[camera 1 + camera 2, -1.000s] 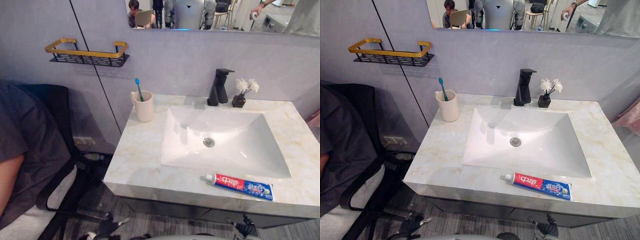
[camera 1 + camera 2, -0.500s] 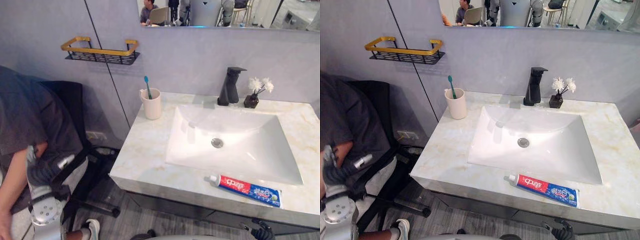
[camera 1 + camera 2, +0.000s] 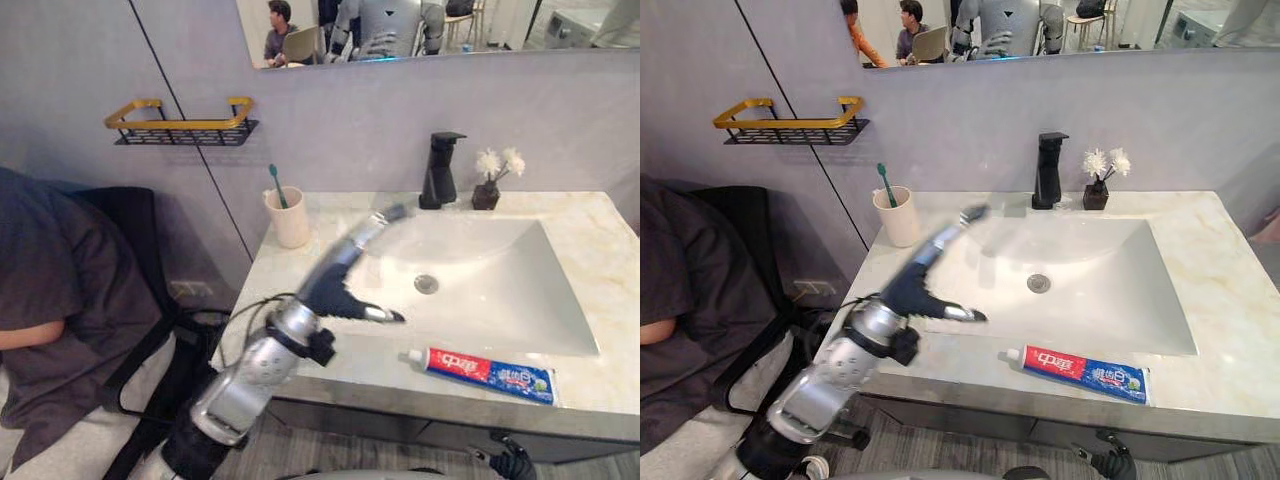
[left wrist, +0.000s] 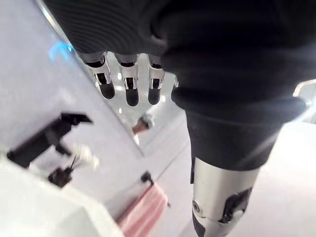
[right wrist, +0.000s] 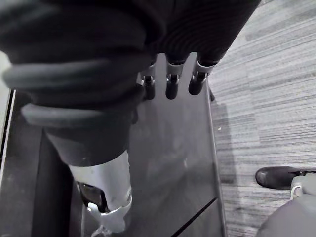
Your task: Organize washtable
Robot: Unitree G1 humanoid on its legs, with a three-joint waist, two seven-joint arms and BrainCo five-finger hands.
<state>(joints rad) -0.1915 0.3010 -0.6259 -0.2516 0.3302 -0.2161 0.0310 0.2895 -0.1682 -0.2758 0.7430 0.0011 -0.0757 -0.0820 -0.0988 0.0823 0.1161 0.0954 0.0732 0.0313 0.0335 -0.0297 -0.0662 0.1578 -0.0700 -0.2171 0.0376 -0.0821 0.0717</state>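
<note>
Left hand [image 3: 336, 291] spread empty over sink [image 3: 505, 290] edge; toothpaste [image 3: 485, 369] near.

Left hand [image 3: 335, 293] outstretched; right hand [image 5: 171, 83] relaxed.

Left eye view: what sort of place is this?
Probably a bathroom washstand: a white sink with a black faucet, a cup holding a toothbrush, and a toothpaste tube on the marble counter.
</note>
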